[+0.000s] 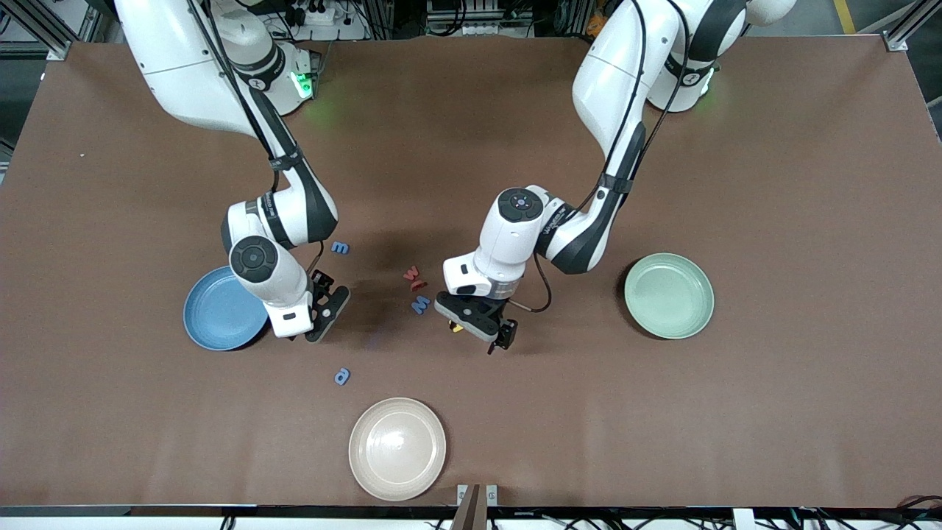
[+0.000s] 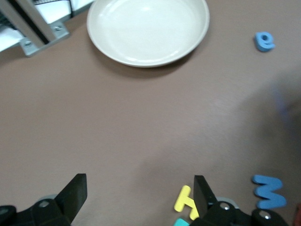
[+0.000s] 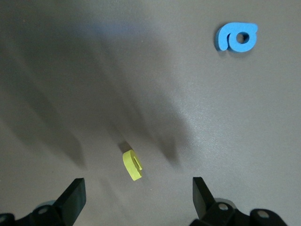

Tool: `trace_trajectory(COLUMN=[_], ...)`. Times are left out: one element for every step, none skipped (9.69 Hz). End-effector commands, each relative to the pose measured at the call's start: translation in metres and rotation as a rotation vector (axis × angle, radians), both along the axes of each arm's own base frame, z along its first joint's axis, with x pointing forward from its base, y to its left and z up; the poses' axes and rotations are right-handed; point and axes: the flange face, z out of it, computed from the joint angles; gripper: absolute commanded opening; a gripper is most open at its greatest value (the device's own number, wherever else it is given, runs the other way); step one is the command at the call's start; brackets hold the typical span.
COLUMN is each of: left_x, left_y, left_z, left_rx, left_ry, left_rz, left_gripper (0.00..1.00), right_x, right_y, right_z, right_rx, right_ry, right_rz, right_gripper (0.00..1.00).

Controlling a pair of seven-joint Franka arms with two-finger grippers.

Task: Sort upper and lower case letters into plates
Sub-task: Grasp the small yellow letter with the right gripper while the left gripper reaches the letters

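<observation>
While both arms are held low over the table:
Left gripper (image 1: 478,329): jaws spread, nothing held, over a yellow letter (image 2: 184,199).
Right gripper (image 1: 321,315): jaws spread, empty, beside the blue plate (image 1: 221,309), over a small yellow letter (image 3: 132,165).
Green plate (image 1: 668,294): seen toward the left arm's end.
Blue "a" (image 1: 341,377): lies near the cream plate (image 1: 397,448).

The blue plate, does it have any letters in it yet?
Empty, as far as shows: the blue plate has only bare blue inside, though the right arm covers one edge. Letters such as the blue a lie on the table.
</observation>
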Motion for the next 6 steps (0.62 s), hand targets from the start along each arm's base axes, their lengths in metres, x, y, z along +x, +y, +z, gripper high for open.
trace_trajectory(left_x=[-0.011,-0.014,-0.016,-0.004,0.003,0.001], left_y=[0.001,0.002,0.011,0.03,0.038,0.037], left_z=[-0.018,-0.027,-0.032,-0.035,-0.035,-0.033], left_rx=[0.038,0.054,0.114,0.139,0.124,0.116], left_ry=[0.069,0.083,0.104,0.124,0.13,0.129], left_rz=[-0.09,-0.146,-0.238,-0.303,-0.362,-0.384], left_gripper=[1.0,1.0,1.0,1.0,1.0,1.0], right_x=[0.002,0.001,0.001,0.003,0.004,0.004], right_y=[0.002,0.003,0.002,0.002,0.003,0.003], right_z=[-0.012,-0.018,-0.024,-0.026,-0.027,-0.028], right_rx=[0.004,0.007,0.009,0.011,0.012,0.011], right_ry=[-0.002,0.003,0.003,-0.003,-0.006,-0.005], right_rz=[0.022,0.034,0.034,0.033,0.035,0.036], right_gripper=[1.0,1.0,1.0,1.0,1.0,1.0])
